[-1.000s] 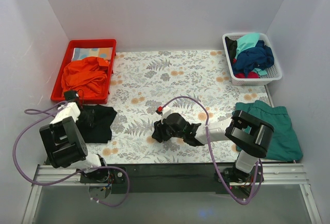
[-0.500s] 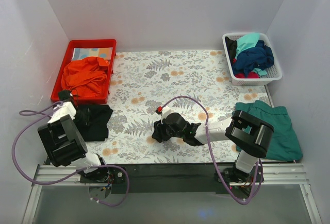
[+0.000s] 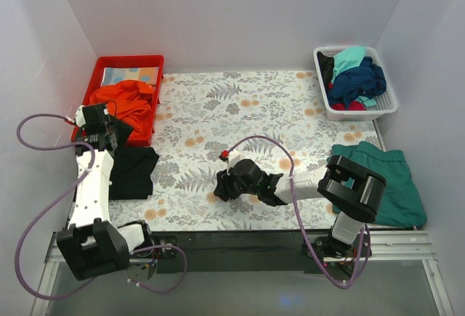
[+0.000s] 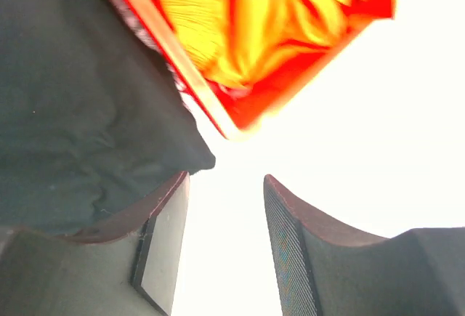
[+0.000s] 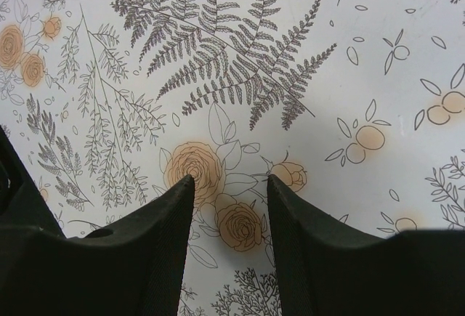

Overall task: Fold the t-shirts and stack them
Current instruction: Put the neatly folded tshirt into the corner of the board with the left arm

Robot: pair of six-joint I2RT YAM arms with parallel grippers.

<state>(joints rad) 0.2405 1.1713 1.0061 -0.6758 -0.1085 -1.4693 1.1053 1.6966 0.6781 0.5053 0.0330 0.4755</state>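
While the black t-shirt (image 4: 73, 112) lies beside them, the left fingers (image 4: 163, 243) gape empty (right fingers (image 5: 167, 236) likewise).

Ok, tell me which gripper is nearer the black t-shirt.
Left. Left gripper is at the far edge of the black t-shirt; right gripper sits well to its right.

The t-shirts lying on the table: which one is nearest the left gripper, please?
The black t-shirt, right beside the left gripper at the left edge of the table; the teal t-shirt lies at the far right.
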